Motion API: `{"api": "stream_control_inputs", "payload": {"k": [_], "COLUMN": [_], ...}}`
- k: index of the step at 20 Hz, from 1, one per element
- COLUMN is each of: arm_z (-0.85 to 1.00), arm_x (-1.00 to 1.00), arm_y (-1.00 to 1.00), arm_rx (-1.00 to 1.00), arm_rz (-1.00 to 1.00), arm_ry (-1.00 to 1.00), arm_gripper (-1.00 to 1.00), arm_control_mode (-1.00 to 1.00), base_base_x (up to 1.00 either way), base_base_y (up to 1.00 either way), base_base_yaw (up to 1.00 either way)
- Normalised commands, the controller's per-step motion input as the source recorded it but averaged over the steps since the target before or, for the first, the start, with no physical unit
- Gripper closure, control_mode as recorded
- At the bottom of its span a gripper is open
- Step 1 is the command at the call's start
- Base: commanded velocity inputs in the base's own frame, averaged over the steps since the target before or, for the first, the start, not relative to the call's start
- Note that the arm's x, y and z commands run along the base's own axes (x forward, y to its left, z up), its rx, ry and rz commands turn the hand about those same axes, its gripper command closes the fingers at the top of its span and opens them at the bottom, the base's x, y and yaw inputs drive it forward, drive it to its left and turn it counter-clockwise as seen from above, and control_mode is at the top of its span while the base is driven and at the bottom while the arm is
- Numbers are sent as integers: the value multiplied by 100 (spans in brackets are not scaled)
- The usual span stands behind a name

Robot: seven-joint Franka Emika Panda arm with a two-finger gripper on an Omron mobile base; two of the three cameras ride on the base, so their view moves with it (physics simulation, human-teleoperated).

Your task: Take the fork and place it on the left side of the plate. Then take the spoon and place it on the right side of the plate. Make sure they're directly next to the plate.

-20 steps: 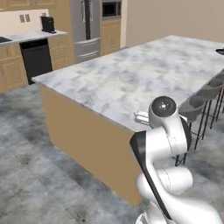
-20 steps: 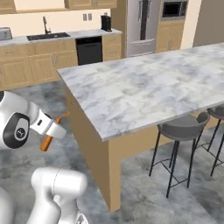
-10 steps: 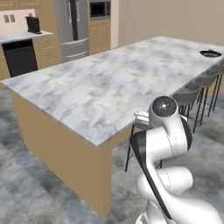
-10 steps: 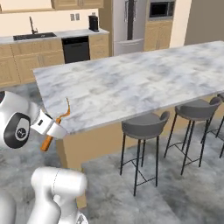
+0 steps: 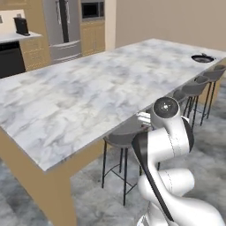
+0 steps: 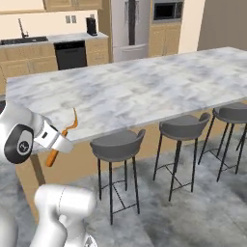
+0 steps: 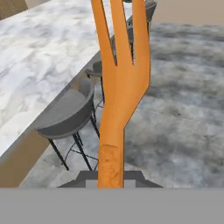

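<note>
My gripper (image 6: 60, 143) is shut on the handle of the orange fork (image 6: 71, 124), held in the air just off the near edge of the marble island (image 6: 144, 91). The fork's curved tines point up and toward the counter. In the hand view the fork (image 7: 120, 74) rises straight from my gripper (image 7: 110, 177), tines toward the top. The plate (image 5: 202, 58), small, round and dark, lies at the far right end of the island (image 5: 88, 92). The spoon is out of view.
Grey bar stools (image 6: 117, 144) (image 6: 185, 126) (image 6: 234, 113) stand along the island's near side, one stool (image 5: 126, 137) just beyond my arm. A steel fridge (image 6: 130, 24), wooden cabinets and a black dishwasher (image 6: 71, 54) line the back wall. Grey floor lies around the island.
The whole scene has slid left in both base views as the base drives right along the island; stools and the plate have come into view. The fork stays in my gripper.
</note>
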Motion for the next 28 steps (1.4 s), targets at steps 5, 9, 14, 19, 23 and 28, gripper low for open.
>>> {"api": "stream_control_inputs", "payload": {"k": [5, 9, 14, 19, 23, 28], "arm_z": [0, 0, 0, 0, 0, 0], "arm_x": [0, 0, 0, 0, 0, 0], "arm_y": [0, 0, 0, 0, 0, 0], "arm_rx": [0, 0, 0, 0, 0, 0], "arm_rz": [0, 0, 0, 0, 0, 0], "arm_ry": [0, 0, 0, 0, 0, 0], "arm_gripper": [100, 100, 100, 100, 100, 100], "arm_control_mode": [100, 100, 100, 100, 100, 100], "base_base_x": [36, 40, 43, 45, 56, 57], "base_base_y": [-100, -100, -100, -100, -100, -93], "base_base_yaw": [8, 8, 7, 8, 8, 9]}}
